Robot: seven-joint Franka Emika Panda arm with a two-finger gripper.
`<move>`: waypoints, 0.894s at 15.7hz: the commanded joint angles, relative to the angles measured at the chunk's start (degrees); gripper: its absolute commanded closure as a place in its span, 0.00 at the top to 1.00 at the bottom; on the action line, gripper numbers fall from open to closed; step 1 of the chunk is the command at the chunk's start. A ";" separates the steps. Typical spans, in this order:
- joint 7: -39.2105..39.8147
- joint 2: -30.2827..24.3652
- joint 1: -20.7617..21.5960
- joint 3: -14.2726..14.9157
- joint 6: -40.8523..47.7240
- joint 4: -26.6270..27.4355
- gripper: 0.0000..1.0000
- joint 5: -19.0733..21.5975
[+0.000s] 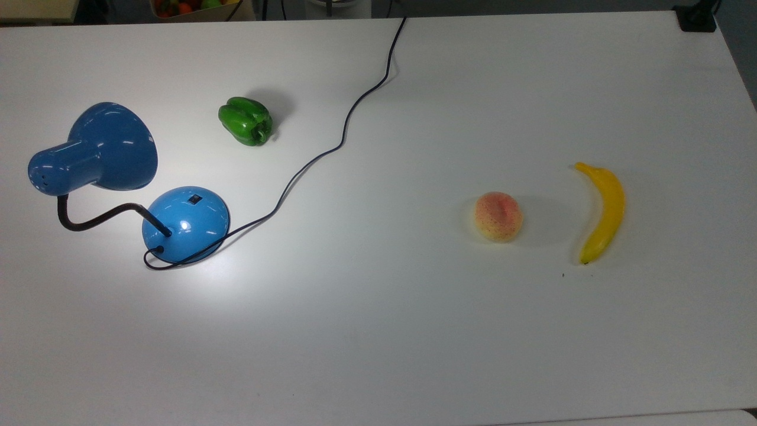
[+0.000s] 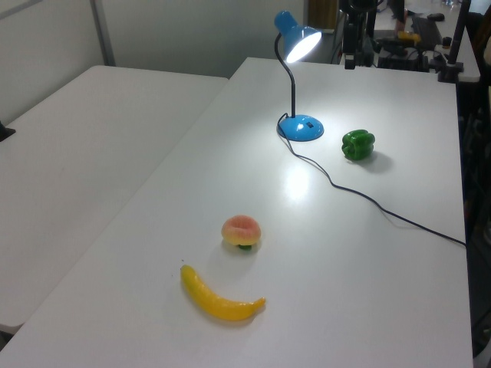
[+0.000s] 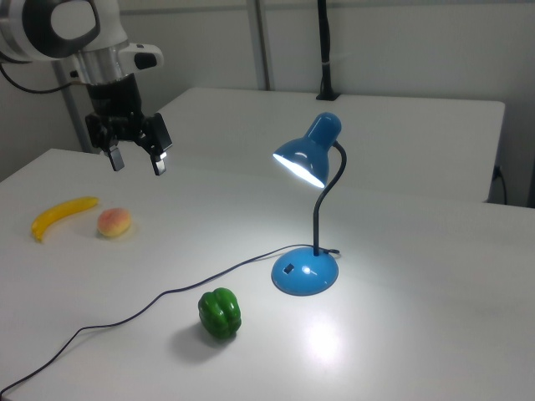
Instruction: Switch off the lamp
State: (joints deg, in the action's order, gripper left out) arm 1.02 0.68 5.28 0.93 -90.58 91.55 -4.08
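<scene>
You have the lamp [image 3: 306, 217] lit on the white table [image 1: 414, 331], green pepper [image 3: 220, 314] near its base, while the gripper [image 3: 135, 160] hangs spread and empty, high up, well apart from the lamp.

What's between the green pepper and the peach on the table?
In the top view, the lamp's black cord snakes across the white table between the green pepper and the peach. Apart from the cord, that stretch is bare.

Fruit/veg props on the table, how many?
3. Green pepper sits near the lamp base; peach and banana lie side by side toward the top view's right. None looks hidden.
</scene>
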 commanded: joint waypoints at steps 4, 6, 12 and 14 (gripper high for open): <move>0.92 -0.24 -0.28 0.83 1.11 -0.58 1.00 0.30; 0.92 -0.07 -0.19 0.83 1.02 -0.58 1.00 0.04; 1.44 -0.06 -0.10 0.74 1.19 -0.49 1.00 0.04; 1.53 0.02 -0.10 0.83 1.28 -0.40 1.00 0.04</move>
State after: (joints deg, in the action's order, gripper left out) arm 1.04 0.72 4.60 1.06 -90.58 91.54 -4.09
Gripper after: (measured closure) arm 0.000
